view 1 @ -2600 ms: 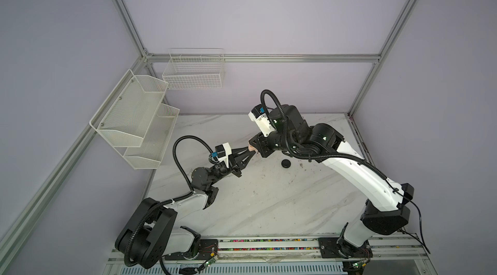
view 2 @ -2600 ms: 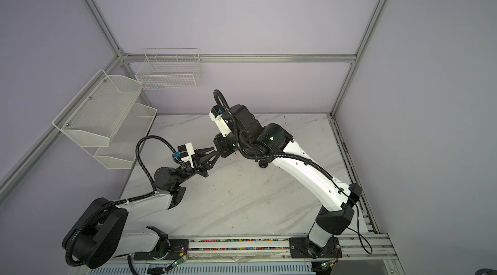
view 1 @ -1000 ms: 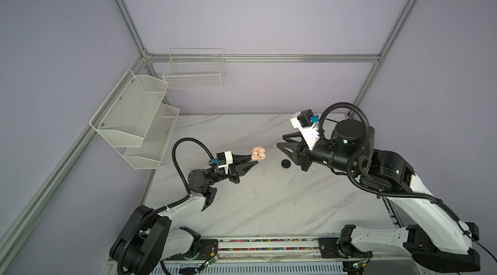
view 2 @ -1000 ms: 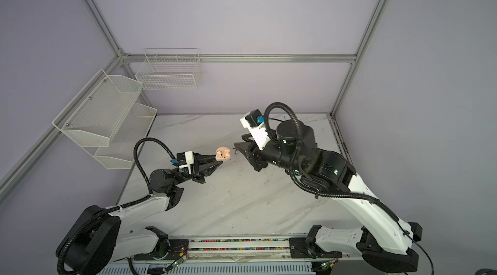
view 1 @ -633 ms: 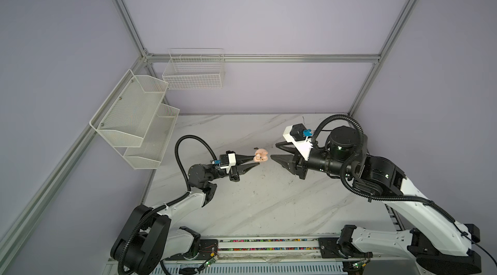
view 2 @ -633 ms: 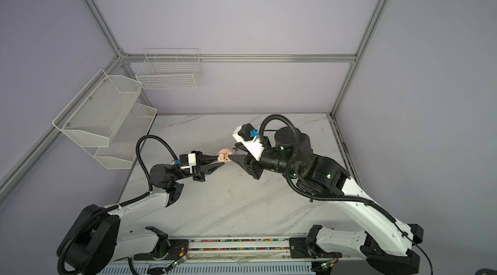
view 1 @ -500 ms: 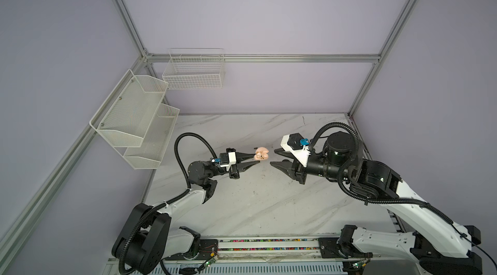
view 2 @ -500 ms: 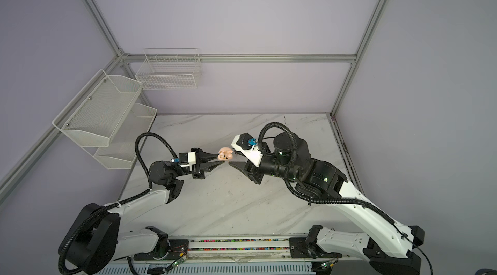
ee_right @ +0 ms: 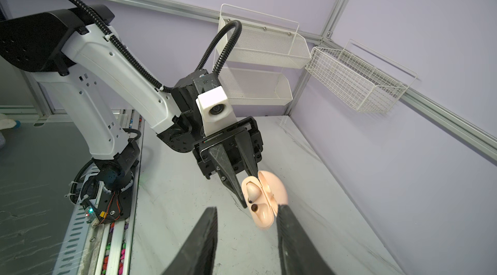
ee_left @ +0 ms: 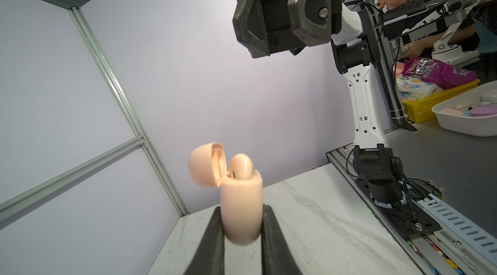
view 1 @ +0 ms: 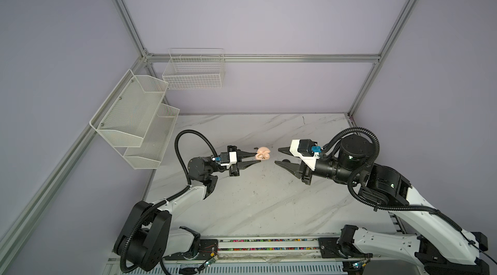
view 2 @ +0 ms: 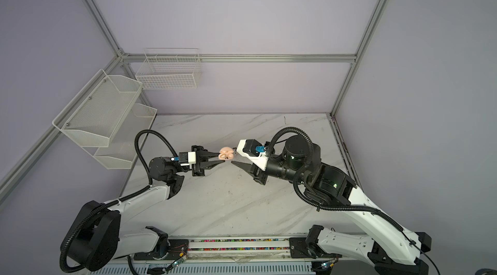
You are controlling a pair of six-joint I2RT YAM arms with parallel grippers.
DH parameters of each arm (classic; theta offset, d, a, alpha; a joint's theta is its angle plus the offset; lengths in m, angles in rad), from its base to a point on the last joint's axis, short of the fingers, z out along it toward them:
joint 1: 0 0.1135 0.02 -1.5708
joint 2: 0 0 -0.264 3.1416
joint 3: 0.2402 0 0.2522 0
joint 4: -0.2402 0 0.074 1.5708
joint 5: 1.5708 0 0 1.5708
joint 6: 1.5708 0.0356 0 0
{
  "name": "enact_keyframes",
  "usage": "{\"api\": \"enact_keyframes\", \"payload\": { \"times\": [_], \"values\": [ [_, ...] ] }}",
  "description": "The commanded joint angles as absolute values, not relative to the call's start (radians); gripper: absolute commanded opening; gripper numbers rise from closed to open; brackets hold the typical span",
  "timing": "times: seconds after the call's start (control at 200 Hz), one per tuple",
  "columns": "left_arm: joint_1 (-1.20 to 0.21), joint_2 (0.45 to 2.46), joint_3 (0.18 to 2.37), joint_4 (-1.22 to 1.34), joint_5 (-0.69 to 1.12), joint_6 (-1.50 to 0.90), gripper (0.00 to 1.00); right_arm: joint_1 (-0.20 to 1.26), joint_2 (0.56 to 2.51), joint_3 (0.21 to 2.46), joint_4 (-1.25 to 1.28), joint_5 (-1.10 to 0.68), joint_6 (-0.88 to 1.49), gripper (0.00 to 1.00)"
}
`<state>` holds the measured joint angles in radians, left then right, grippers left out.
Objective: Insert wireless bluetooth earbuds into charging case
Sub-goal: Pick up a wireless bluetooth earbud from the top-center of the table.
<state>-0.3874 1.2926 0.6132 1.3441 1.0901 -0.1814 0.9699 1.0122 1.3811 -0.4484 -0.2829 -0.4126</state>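
My left gripper [view 1: 256,158] [view 2: 221,158] [ee_left: 242,207] is shut on the base of a pale pink charging case [view 1: 263,153] [view 2: 226,153] [ee_left: 241,206] [ee_right: 266,217] and holds it above the table with the lid [ee_left: 204,164] hinged open. A pale wireless bluetooth earbud [ee_left: 241,166] [ee_right: 252,189] sits in the base, with a second one [ee_right: 265,213] beside it. My right gripper [view 1: 277,156] [view 2: 234,156] [ee_right: 247,207] faces the case, open and empty. Its tips stop just short of the case.
The marble table [view 1: 255,206] lies below both grippers. Two white mesh shelves [view 1: 134,120] hang on the left wall and a wire basket [view 1: 193,72] on the back wall. A rail [view 1: 269,242] runs along the table's front edge.
My right arm has drawn back from over the left gripper, risen and turned its open gripper level, facing the case. My left gripper still holds the open case, shifted slightly.
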Motion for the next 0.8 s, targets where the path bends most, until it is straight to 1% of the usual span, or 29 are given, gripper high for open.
{"api": "enact_keyframes", "payload": {
  "times": [0.0, 0.11, 0.17, 0.23, 0.285, 0.4, 0.44, 0.525, 0.625, 0.71, 0.795],
  "values": [
    [-0.382, 1.297, 0.694, 1.368, 1.102, -0.192, 0.0, 0.975, 1.024, 1.393, -0.414, -0.269, -0.42, 0.37],
    [-0.382, 1.305, 0.684, 1.376, 1.088, -0.2, 0.0, 0.974, 1.047, 1.41, -0.423, -0.236, -0.379, 0.36],
    [-0.382, 1.303, 0.665, 1.395, 1.066, -0.204, 0.0, 0.972, 1.064, 1.43, -0.432, -0.19, -0.342, 0.34],
    [-0.375, 1.294, 0.632, 1.418, 1.014, -0.209, 0.0, 0.96, 1.073, 1.437, -0.427, -0.126, -0.286, 0.34],
    [-0.364, 1.28, 0.593, 1.434, 0.977, -0.241, 0.0, 0.92, 1.083, 1.433, -0.424, -0.089, -0.221, 0.37],
    [-0.336, 1.246, 0.514, 1.433, 0.888, -0.25, 0.0, 0.788, 1.125, 1.361, -0.405, -0.053, -0.078, 0.38],
    [-0.329, 1.24, 0.497, 1.437, 0.881, -0.262, 0.0, 0.739, 1.162, 1.345, -0.408, -0.074, -0.035, 0.38],
    [-0.314, 1.226, 0.466, 1.442, 0.872, -0.284, 0.0, 0.656, 1.254, 1.305, -0.365, -0.094, 0.059, 0.35],
    [-0.304, 1.208, 0.439, 1.443, 0.86, -0.311, 0.0, 0.611, 1.415, 1.257, -0.255, -0.106, 0.168, 0.31],
    [-0.302, 1.205, 0.427, 1.444, 0.854, -0.323, 0.0, 0.604, 1.613, 1.321, -0.244, -0.094, 0.196, 0.31],
    [-0.302, 1.213, 0.421, 1.442, 0.84, -0.327, 0.0, 0.601, 1.813, 1.431, -0.281, -0.08, 0.254, 0.3]
  ]
}}
